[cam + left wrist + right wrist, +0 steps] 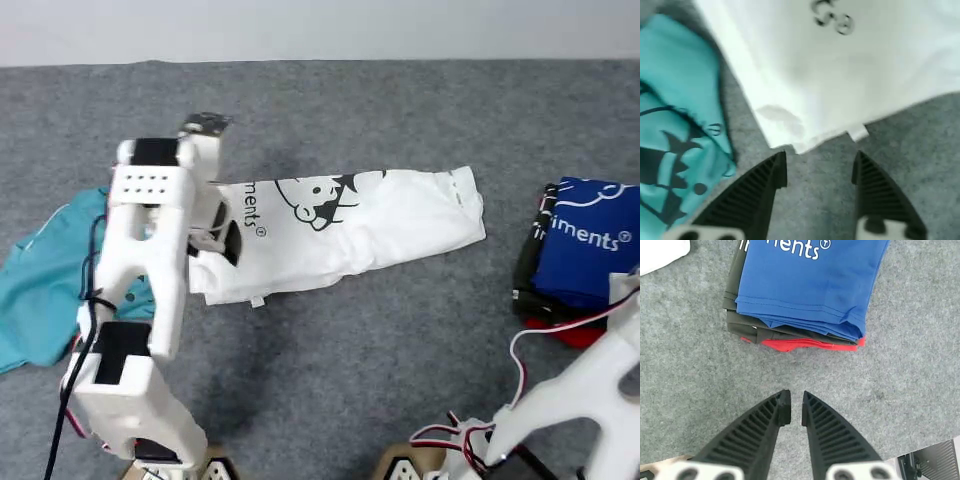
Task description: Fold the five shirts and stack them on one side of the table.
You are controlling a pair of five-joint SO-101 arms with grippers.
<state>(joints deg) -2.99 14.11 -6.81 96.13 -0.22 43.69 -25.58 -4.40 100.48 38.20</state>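
1. My left claw (820, 159) has its jaws part open with nothing between them. It hangs over the grey table (350, 380), just short of the white shirt's near hem.
2. The white shirt (340, 225) lies as a long, partly folded band across the middle of the table, its black cartoon print facing up. One end sits under my left arm. From my left wrist I see its edge (840, 75) and a small tag sticking out by the corner.
3. The teal shirt (40, 270) lies rumpled and unfolded at the table's left edge, just beside the white one. A strip of grey table shows between them in my left wrist view (675, 125).
4. My right claw (791, 409) is drawn almost together, only a thin gap between the tips, and it grips nothing. It sits above bare table, near the stack but not touching it.
5. The stack rests at the table's right side. The blue shirt (810, 280) is on top, the black shirt (740, 322) is beneath it, and the red shirt (805, 344) is at the bottom with its edge peeking out.
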